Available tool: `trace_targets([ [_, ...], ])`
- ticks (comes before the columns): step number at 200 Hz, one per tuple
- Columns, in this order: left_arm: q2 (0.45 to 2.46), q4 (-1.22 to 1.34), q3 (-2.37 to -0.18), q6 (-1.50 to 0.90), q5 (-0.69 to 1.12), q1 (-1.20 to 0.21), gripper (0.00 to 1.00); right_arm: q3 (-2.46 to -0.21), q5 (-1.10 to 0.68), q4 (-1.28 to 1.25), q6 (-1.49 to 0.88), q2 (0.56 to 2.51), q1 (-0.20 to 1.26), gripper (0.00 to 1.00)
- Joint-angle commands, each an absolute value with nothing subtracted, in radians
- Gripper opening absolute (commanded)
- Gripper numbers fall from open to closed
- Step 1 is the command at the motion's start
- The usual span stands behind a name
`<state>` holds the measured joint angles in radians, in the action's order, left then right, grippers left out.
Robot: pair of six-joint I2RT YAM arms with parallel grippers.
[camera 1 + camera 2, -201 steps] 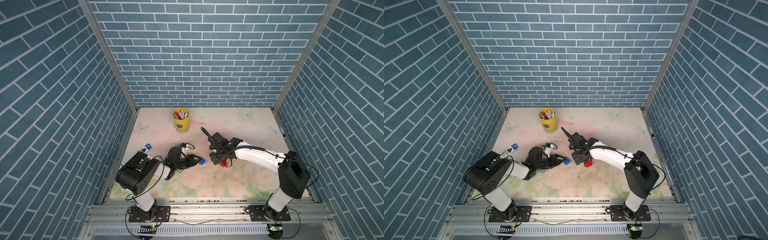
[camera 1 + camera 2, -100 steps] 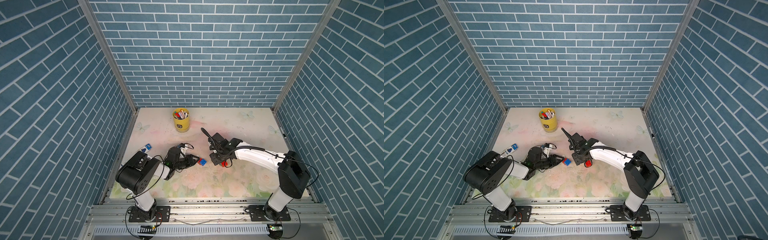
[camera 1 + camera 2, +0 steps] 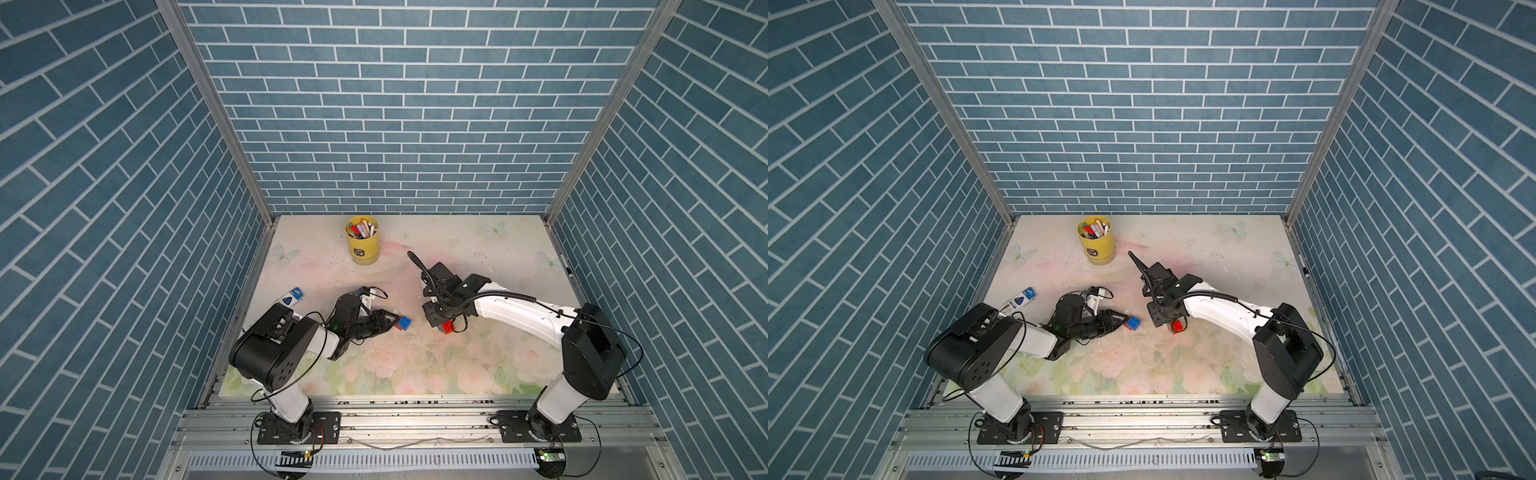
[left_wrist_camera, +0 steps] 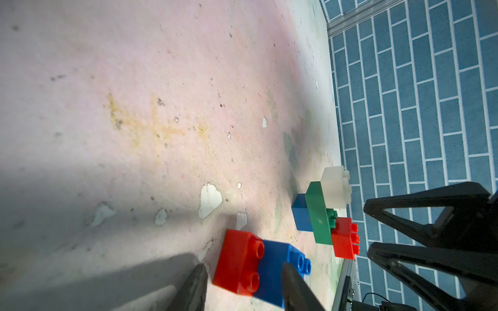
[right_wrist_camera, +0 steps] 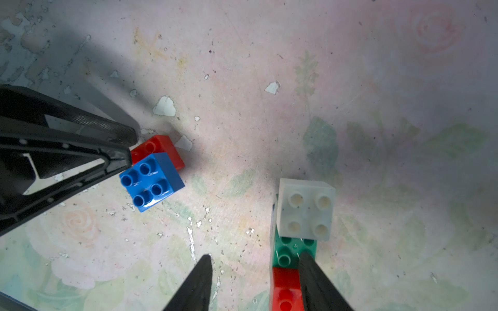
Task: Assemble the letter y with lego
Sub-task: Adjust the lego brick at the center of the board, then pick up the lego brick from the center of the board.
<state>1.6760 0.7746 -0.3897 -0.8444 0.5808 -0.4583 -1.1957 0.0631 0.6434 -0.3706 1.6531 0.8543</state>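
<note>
Between the jaws of the left gripper (image 4: 242,270), red-and-blue lego pair (image 4: 266,255)

brick pair (image 3: 403,323) left of brick cluster (image 3: 448,327) | cup (image 3: 362,245) behind both | all on table (image 3: 457,374)

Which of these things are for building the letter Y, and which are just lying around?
For the Y:
- blue brick stuck on red brick
- clump of white brick, green brick, second red brick and second blue brick

Just lying about:
- yellow cup of pens
- blue-and-white packet
</note>
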Motion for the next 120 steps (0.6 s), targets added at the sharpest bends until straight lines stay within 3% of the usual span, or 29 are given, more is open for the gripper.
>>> trace_targets([
  [1, 1.681, 0.629, -0.344, -0.833, 0.553, -0.449, 0.51, -1.188, 0.061, 0.657, -0.41, 1.637, 0.853, 0.54],
  [75, 1.745, 0.791, -0.313, -0.871, 0.622, -0.449, 0.58, -1.19, 0.047, 0.653, -0.41, 1.66, 0.853, 0.53],
  [120, 1.753, 0.767, -0.325, -0.856, 0.633, -0.449, 0.57, -1.191, 0.046, 0.653, -0.408, 1.667, 0.854, 0.53],
])
